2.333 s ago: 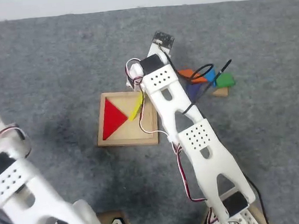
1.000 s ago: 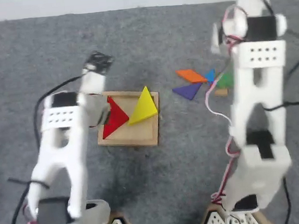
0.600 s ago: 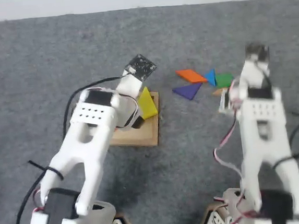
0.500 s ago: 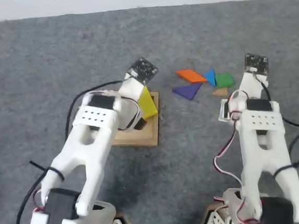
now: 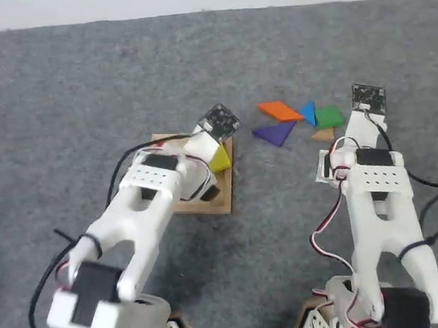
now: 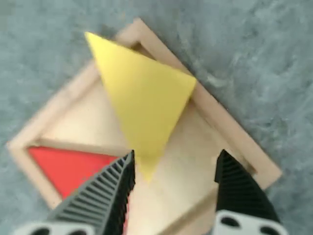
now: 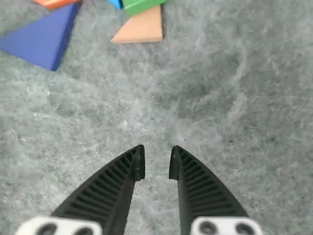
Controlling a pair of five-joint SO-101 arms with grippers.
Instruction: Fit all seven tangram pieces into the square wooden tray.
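**One seated, one askew, five outside**

The square wooden tray sits on the grey worktop. A red triangle lies flat inside it. A yellow triangle lies askew, its corners over the rim. Clustered well apart from the tray are an orange parallelogram, blue triangle, green piece, purple triangle and tan piece.
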